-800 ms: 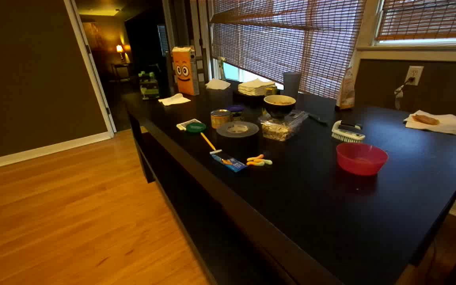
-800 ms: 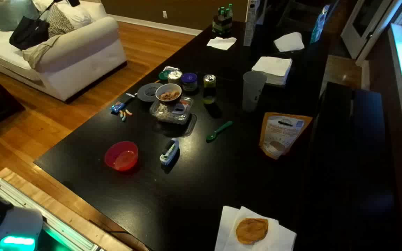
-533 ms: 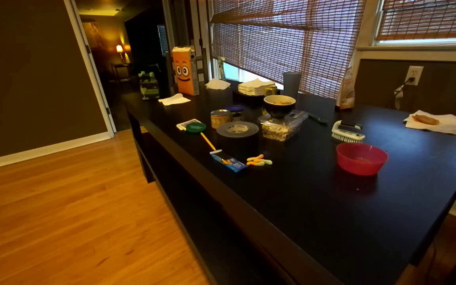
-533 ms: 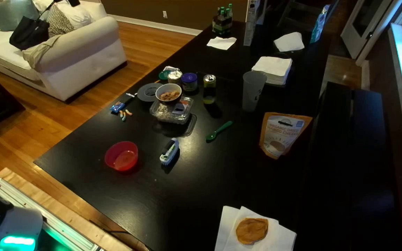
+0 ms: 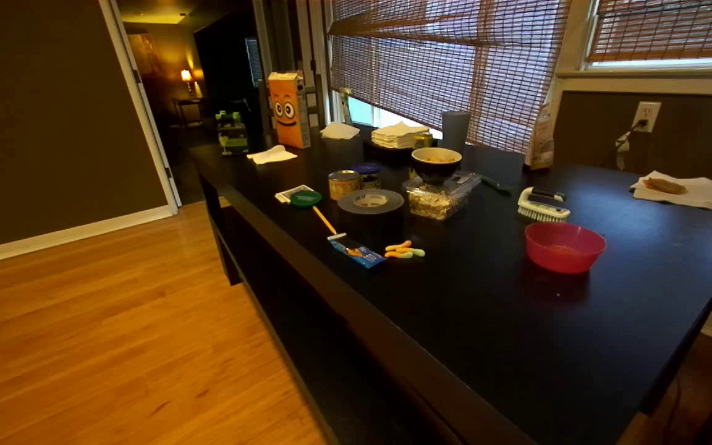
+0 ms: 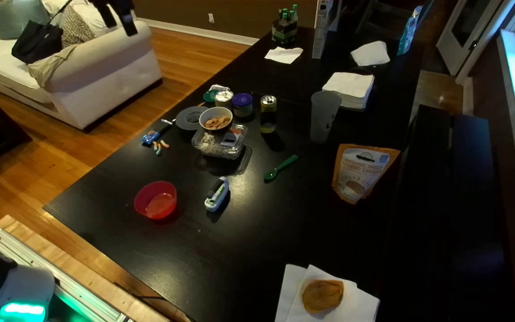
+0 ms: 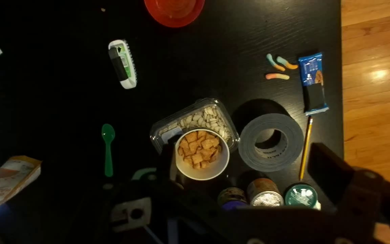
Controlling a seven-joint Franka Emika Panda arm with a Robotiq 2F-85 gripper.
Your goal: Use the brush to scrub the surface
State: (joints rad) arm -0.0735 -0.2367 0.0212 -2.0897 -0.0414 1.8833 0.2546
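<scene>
The brush (image 5: 544,212) is small and whitish-green with a black handle. It stands on the glossy dark tabletop (image 5: 486,327) beside the red bowl, and it shows in an exterior view (image 6: 217,195) and in the wrist view (image 7: 127,64), upper left. My gripper (image 6: 120,27) hangs at the top edge of an exterior view, well above and away from the brush. In the wrist view my gripper (image 7: 244,157) has its dark fingers wide apart with nothing held between them. The cereal bowl and tape roll show below, between the fingers.
A red bowl (image 6: 155,200) stands close to the brush. A cereal bowl (image 6: 216,120) sits on a clear plastic box (image 6: 221,145). A tape roll (image 7: 271,142), cans, a green spoon (image 6: 280,168), a standing pouch (image 6: 362,172) and a tall cup (image 6: 324,117) are around.
My gripper has come lower and a little to the right at the top of an exterior view, so both fingers now show. The brush and other objects have not moved.
</scene>
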